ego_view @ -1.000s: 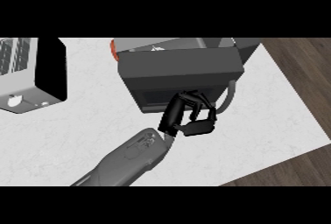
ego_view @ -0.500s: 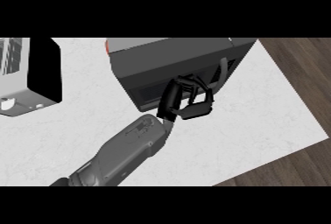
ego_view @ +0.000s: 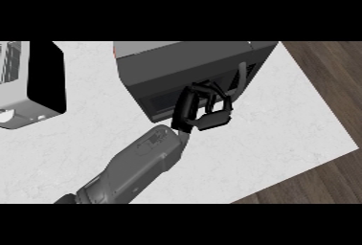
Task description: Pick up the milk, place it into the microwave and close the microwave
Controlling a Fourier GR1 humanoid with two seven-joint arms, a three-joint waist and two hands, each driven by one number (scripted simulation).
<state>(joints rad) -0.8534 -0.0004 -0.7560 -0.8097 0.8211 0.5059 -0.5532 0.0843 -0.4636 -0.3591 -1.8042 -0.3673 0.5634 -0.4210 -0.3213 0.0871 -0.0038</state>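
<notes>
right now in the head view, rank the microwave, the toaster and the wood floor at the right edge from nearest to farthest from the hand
1. microwave: directly at the hand, whose fingers are on its front.
2. wood floor: right of the counter's edge.
3. toaster: far left of the counter, farthest.

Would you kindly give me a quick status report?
One hand at the microwave front, fingers curled. Other hand out of view. Door looks shut; milk not visible. Nothing in the way.
</notes>
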